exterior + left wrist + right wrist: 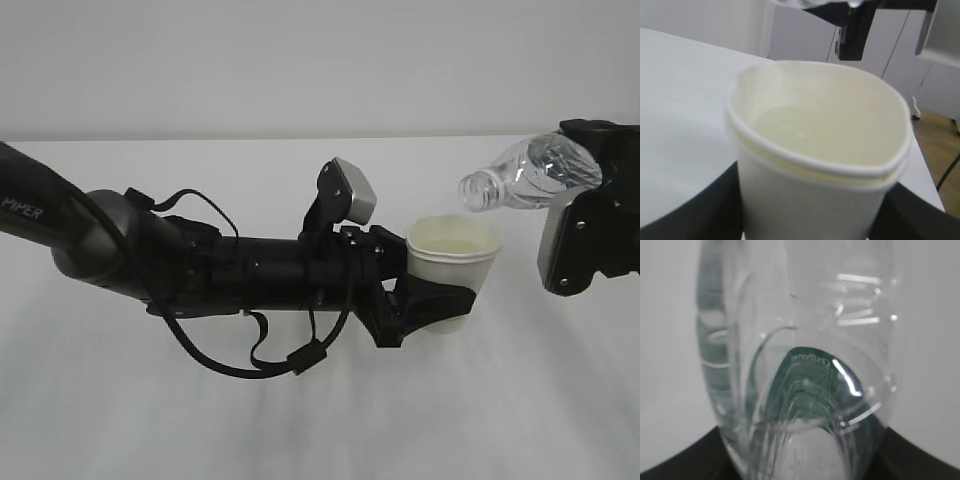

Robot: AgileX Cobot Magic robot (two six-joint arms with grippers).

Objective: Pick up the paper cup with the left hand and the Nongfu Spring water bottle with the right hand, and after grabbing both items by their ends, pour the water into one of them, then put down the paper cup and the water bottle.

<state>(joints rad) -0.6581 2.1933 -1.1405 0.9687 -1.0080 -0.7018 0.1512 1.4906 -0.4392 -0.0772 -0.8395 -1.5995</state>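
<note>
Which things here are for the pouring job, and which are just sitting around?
For the job:
paper cup, gripped by the left hand
Nongfu Spring water bottle, tipped over the cup by the right hand
water in the cup

Just around:
white table
nothing else loose

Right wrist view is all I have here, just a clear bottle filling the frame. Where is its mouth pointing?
Observer: The Nongfu Spring water bottle is tipped over, its open mouth aimed left and slightly down, just above the rim of the paper cup.
Operator: Who holds the cup?
Observer: The left hand clamps it around the lower body, upright, above the white table.
Operator: Anything in the cup yet?
Observer: The left wrist view shows clear water pooled in the bottom, well below the rim.
Operator: Is water running right now?
Observer: No stream shows between mouth and cup in the exterior view; the right hand grips the bottle at its base end.
</note>
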